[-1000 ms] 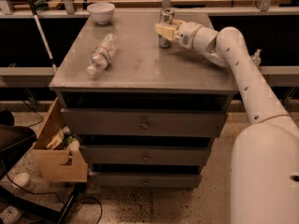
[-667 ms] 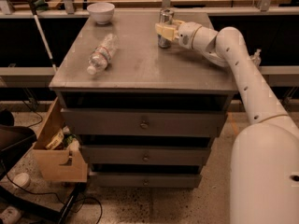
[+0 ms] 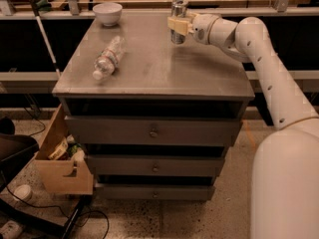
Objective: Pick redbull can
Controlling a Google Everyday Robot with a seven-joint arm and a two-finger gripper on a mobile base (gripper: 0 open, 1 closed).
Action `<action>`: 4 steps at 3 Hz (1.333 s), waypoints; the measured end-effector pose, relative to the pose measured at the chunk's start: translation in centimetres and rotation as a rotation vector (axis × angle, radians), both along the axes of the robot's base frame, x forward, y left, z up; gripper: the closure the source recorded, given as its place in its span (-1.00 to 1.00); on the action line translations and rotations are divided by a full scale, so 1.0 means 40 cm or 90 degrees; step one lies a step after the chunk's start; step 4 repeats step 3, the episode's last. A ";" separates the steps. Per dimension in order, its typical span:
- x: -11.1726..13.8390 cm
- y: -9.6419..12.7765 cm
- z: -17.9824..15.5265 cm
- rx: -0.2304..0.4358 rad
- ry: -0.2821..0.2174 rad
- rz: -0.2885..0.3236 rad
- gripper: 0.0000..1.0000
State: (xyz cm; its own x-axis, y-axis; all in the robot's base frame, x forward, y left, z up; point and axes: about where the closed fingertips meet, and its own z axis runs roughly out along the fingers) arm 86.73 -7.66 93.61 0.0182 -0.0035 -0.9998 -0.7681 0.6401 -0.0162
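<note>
The redbull can (image 3: 178, 10), slim and silver with a shiny top, is upright at the far right of the grey cabinet top (image 3: 164, 76). My gripper (image 3: 178, 26) reaches in from the right on the white arm, and its cream fingers (image 3: 174, 25) are closed around the can's middle. The can's bottom seems to be just above the surface.
A clear plastic water bottle (image 3: 108, 58) lies on its side on the left of the top. A white bowl (image 3: 107, 13) stands at the far left corner. The cabinet has drawers (image 3: 153, 132) below. A cardboard box (image 3: 60, 168) sits on the floor at the left.
The can and the gripper around it stand a little higher and farther back than before. The bottle and bowl have not moved.
</note>
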 end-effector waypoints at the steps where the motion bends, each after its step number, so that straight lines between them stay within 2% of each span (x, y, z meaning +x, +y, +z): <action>1: -0.075 -0.039 0.153 -0.050 -0.036 -0.011 1.00; 2: -0.133 -0.064 0.258 -0.071 -0.067 -0.019 1.00; 3: -0.173 -0.077 0.346 -0.071 -0.111 -0.021 1.00; 4: -0.173 -0.077 0.346 -0.071 -0.111 -0.021 1.00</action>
